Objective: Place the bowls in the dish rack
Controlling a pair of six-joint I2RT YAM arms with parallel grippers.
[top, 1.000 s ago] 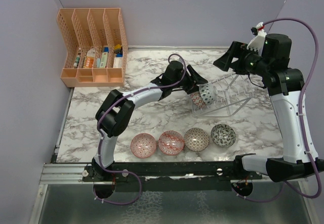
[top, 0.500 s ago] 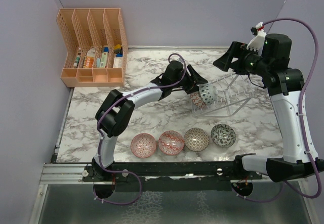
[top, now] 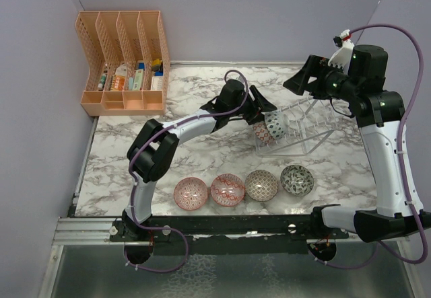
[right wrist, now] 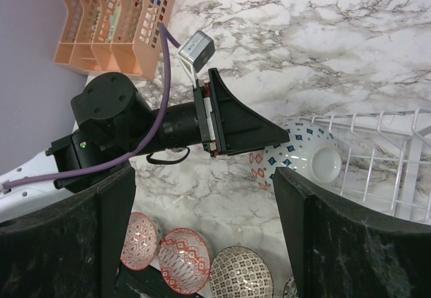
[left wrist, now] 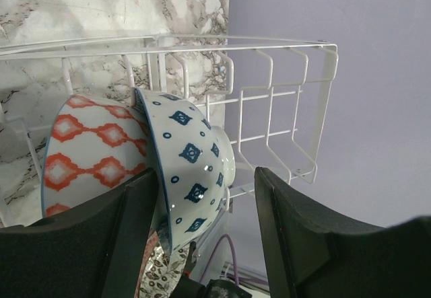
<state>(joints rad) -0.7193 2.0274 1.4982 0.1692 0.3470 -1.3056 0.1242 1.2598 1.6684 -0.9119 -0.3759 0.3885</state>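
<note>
The left hand (top: 264, 114) was spread wide at the left end of the wire dish rack (top: 306, 128), its two fingers (left wrist: 131, 237) standing either side of a white bowl with blue diamonds (left wrist: 192, 157). One finger lay right at that bowl's rim and the other stood clear of its rounded side, so the hand had no grip on it. The blue-diamond bowl stood on edge among the prongs, tilted, its open face turned toward the back of a bowl with orange-red diamonds (left wrist: 94, 157), which stood on edge just beside it at the very end of the rack (the two looked nested, though whether they touched I cannot tell).

The right hand (top: 300, 81) hung above the rack's far side, fingers fully apart with nothing between them.

Four more bowls sat upright in a row near the front edge of the marble desk (top: 195, 89), well apart from the rack: a red one (top: 190, 192), a second red one (top: 227, 190), a brownish one (top: 261, 185) and a dark one (top: 297, 179). An orange file organiser (top: 124, 59) stood at the far left corner.
</note>
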